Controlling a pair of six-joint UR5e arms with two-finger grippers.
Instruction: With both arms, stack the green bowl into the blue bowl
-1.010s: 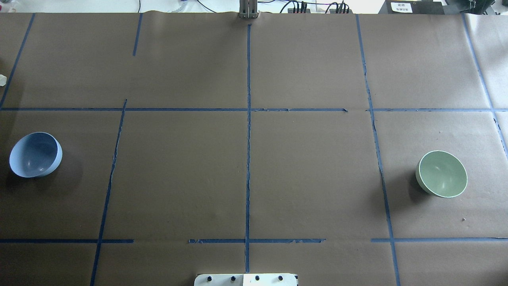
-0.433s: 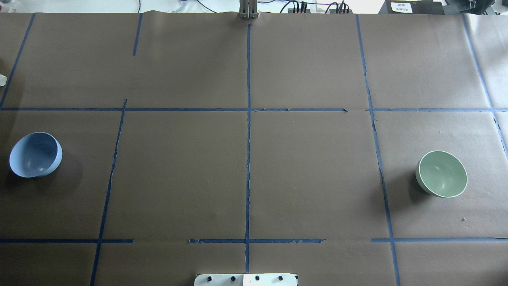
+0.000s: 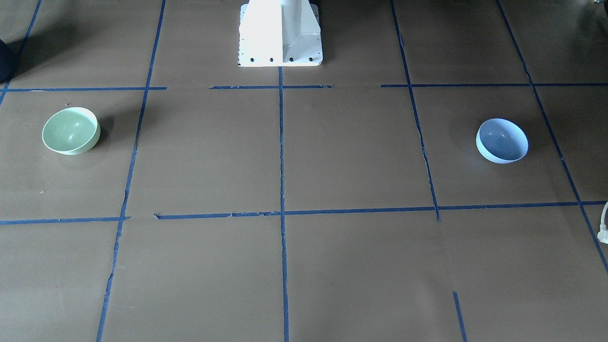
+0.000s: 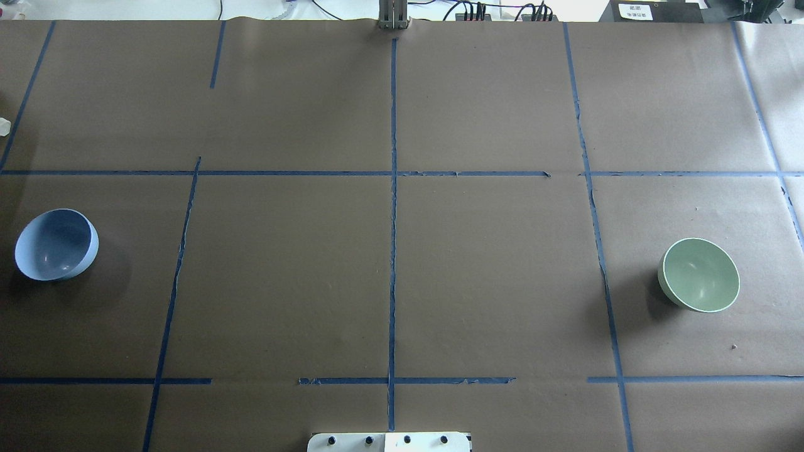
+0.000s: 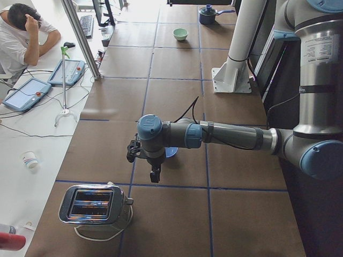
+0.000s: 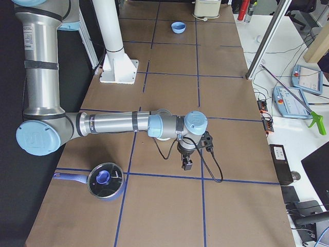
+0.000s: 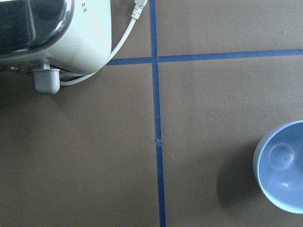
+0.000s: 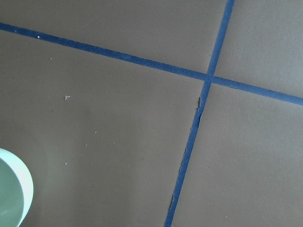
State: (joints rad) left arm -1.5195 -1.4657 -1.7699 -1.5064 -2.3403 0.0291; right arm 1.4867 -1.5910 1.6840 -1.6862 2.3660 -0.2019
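The green bowl sits upright at the table's right side and the blue bowl at its left, far apart. Both also show in the front view: the green bowl and the blue bowl. My left gripper hangs above the table just beside the blue bowl, which the arm partly hides in the left view. My right gripper hangs beside the green bowl. Both grippers show only in the side views, so I cannot tell whether they are open or shut.
A chrome toaster with a white cable stands near the left gripper. A blue lidded pot stands near the right arm. The white pedestal stands at the robot's edge. An operator sits at a side desk.
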